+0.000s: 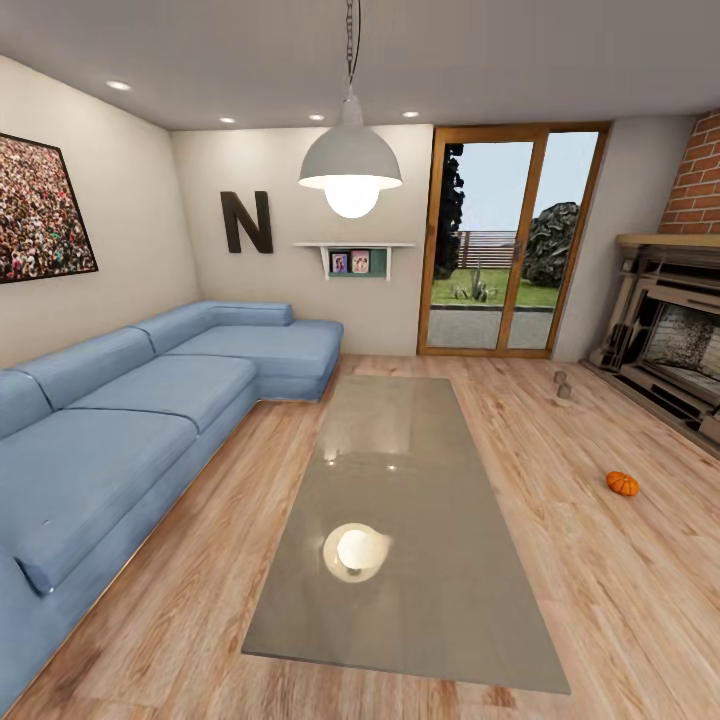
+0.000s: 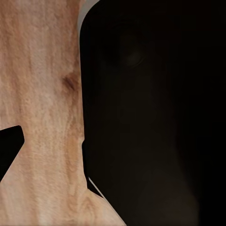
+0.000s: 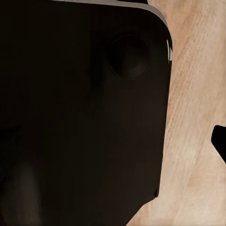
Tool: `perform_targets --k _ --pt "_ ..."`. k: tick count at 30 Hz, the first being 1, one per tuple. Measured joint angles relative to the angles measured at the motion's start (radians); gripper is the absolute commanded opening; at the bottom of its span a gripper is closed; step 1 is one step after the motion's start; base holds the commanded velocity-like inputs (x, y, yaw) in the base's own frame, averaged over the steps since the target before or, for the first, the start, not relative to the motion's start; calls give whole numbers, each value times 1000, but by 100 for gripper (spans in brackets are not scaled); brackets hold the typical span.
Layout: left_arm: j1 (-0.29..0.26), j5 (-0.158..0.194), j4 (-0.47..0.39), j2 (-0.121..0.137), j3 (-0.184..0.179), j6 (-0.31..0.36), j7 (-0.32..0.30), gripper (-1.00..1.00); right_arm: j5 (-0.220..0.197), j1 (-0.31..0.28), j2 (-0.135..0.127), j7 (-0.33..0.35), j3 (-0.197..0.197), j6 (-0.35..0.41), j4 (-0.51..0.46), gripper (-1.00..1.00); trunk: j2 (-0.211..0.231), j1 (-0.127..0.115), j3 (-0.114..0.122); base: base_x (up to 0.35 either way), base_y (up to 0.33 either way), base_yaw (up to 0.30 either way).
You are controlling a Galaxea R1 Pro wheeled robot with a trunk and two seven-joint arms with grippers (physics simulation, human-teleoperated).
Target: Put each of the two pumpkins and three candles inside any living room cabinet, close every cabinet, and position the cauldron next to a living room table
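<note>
- One pumpkin [image 1: 622,483] sits on the wood floor [image 1: 560,560], to the right of the grey tabletop [image 1: 400,520] and near the fireplace [image 1: 670,330].
- Nothing looks put away yet, so I think most of the job is left.
- I cannot tell if either arm's jaws are spread or pressed together.

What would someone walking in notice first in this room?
Probably the long grey glossy table running down the middle of the wood floor, mirroring the white pendant lamp that hangs above it. Next, the big blue sectional sofa along the left wall. Then the single small orange pumpkin lying on the bare floor to the right, short of the brick fireplace.
</note>
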Motion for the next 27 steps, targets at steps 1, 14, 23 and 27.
perform_targets --k 1,14,23,27 --pt "0 0 0 0 0 0 0 100 0 0 0 0 0 0 0 100 0 0 0 0 0 0" --pt "0 0 0 0 0 0 0 100 3 0 4 2 1 -62 6 100 0 0 0 0 0 0" --pt "0 0 -1 0 0 0 0 100 4 0 21 3 2 -88 3 100 0 0 0 0 0 0" --pt "0 6 0 -1 4 4 -7 100 3 0 25 3 2 -106 3 100 0 0 0 0 0 0"
